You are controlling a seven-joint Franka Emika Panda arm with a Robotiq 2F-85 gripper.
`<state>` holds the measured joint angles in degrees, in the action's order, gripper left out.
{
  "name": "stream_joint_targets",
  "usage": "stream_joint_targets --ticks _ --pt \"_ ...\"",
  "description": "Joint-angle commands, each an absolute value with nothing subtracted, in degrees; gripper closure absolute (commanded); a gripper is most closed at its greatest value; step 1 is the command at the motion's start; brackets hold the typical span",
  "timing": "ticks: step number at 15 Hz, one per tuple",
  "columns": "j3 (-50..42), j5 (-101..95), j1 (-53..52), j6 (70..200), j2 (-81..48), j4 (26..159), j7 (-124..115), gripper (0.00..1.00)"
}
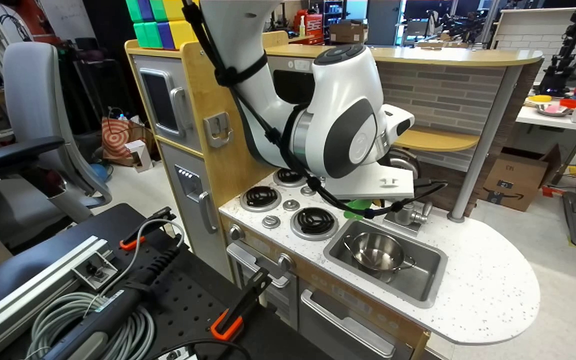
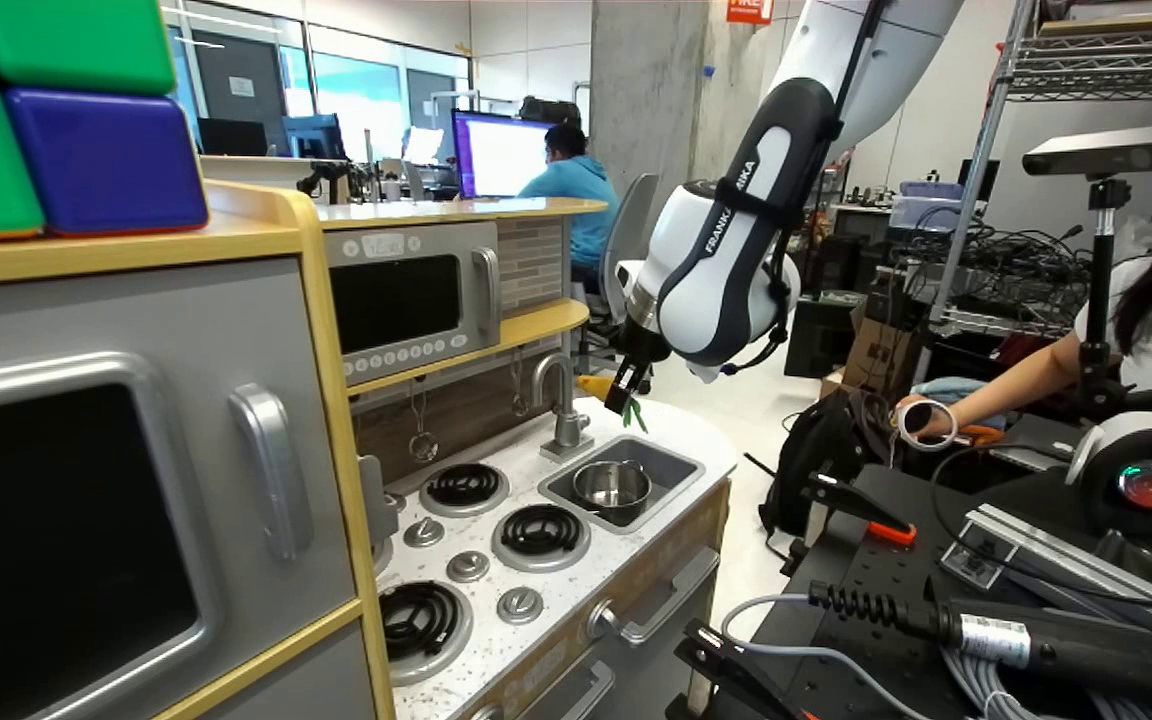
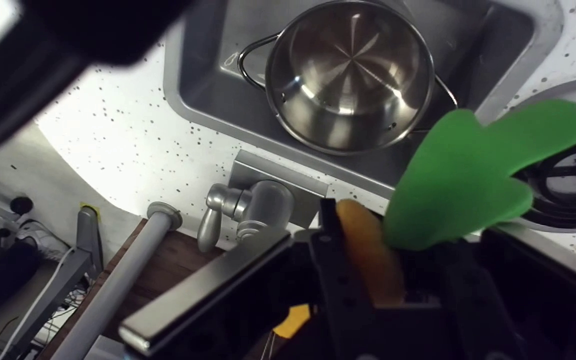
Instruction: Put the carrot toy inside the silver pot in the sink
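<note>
Orange and green, the carrot toy [image 3: 418,215] hangs gripped in the claw [image 2: 622,395].
The claw clasps the orange body [image 3: 365,245] near the leaves [image 3: 473,170], in the air and off to one side of the silver pot [image 3: 350,80] in the sink [image 3: 218,100]. It should prove light and hardly fragile, perhaps slippery; the flat leaves probably bend, so the likely firmer body seems the right hold.

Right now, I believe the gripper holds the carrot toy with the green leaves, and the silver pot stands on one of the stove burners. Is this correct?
The place of the silver pot is wrong: it sits in the sink, as both exterior views and the wrist view show. The rest is right: the gripper holds the carrot toy with the green leaves.
</note>
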<state>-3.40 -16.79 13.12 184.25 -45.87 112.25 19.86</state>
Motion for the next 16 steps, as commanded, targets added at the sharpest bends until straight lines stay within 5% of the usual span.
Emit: stream_joint_targets --ticks 1,8,9,10,16 --pt "-4.77 -16.65 11.89 182.96 -47.27 109.66 19.06 0.97" --pt "-5.90 -16.13 11.05 181.91 -49.38 105.52 18.21 0.97" --pt "-5.89 -16.19 10.99 181.59 -49.73 105.06 18.18 0.64" --pt "-6.24 -16.23 10.67 181.23 -49.92 104.76 18.04 0.62" --pt "-3.18 -16.91 12.06 178.33 -46.97 108.61 19.31 0.19"
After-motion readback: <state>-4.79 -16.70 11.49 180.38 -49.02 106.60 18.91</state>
